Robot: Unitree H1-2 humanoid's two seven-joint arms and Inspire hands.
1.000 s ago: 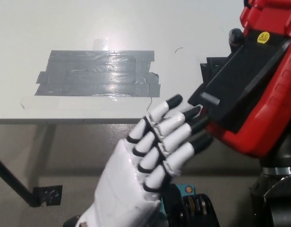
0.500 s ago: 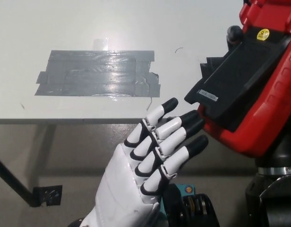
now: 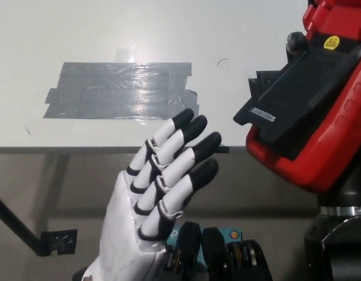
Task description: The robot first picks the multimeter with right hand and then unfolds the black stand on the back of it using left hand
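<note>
Red-cased multimeter [image 3: 339,140] held up at right, black right hand hidden, grip not discernible, black rectangular stand [image 3: 303,93] swung outward, white left hand [image 3: 160,193] empty, fingers apart, clear of stand, white bench [image 3: 139,35] behind

The red multimeter [image 3: 330,117] runs off the top and right edges, hiding the right hand's grip behind it.
</note>
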